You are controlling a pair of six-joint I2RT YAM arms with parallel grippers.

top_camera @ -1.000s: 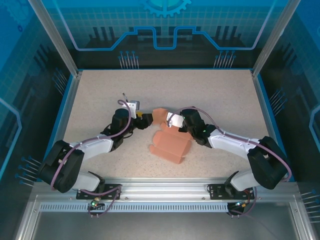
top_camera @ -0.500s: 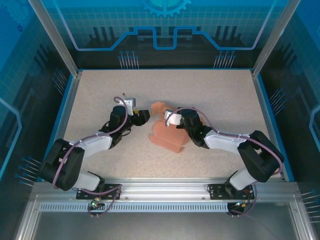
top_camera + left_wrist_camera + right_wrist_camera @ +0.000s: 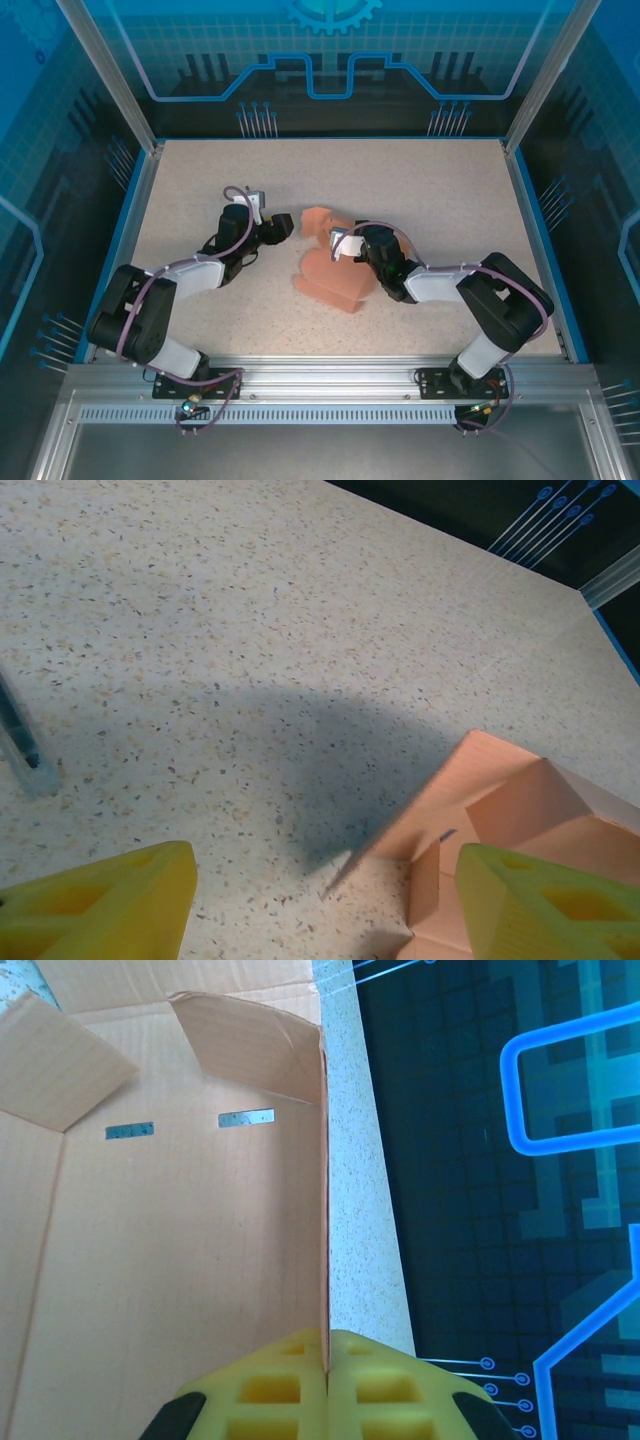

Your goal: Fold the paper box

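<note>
both arms reach from the near edge toward the middle of the table (image 3: 430,180). the box (image 3: 325,285) lies near the table's centre, a salmon card shell only partly folded. its broad panel lies toward 6 o'clock and one flap (image 3: 318,219) stands up at its 12 o'clock end.

the right gripper (image 3: 334,246) reaches in from 4 o'clock and sits over the far part of the box. from its wrist, its yellow fingers (image 3: 270,1390) are clenched tight on a thin card edge of the box, which runs straight out toward 12 o'clock from between the pads. at 9 o'clock of that edge the box's inner face spreads wide, with two small slots (image 3: 246,1118) and two bent flaps beyond them. at 3 o'clock of the edge is a strip of table, then a dark blue patterned surface.

the left gripper (image 3: 281,228) is at 9 o'clock of the raised flap, near it but apart. from its wrist, its two yellow fingers (image 3: 100,905) stand wide apart, released, grasping nothing, with speckled table and shadow between them. a corner of the box rises at 3 o'clock, just beside the right-hand finger; whether they touch i cannot tell.

past the table's far edge stands a blue printed wall (image 3: 320,60).
</note>
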